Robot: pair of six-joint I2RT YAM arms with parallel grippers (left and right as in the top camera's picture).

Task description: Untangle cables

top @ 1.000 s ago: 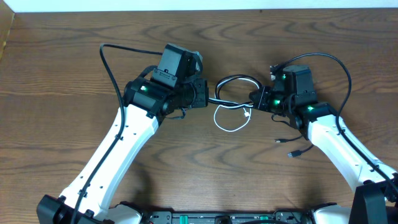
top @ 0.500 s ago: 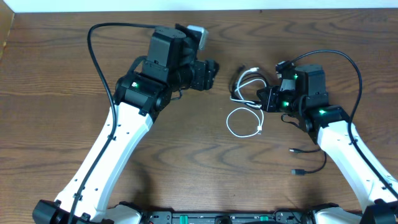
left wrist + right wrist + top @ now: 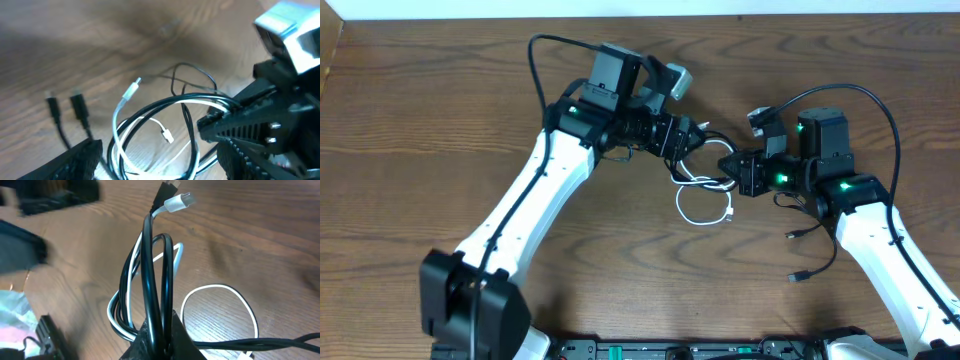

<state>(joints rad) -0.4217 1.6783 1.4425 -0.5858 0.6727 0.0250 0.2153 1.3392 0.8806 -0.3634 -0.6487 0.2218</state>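
Half a second ago the left pincer was well apart from the bundle. Now it reaches the bundle with its jaws apart and grips nothing. The right pincer stays clamped on the looped black cable and white cable, right of centre toward the far edge of the counter. A second grip for drawing the loops apart looks imminent.

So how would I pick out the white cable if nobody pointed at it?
Look mid-way across the brown wooden table, where the right arm's black gripper pinches a bunch of cords. The thin white cord runs through that bunch and curls into a round loop flat on the wood. Its pale colour sets it apart from the thin black cord alongside.
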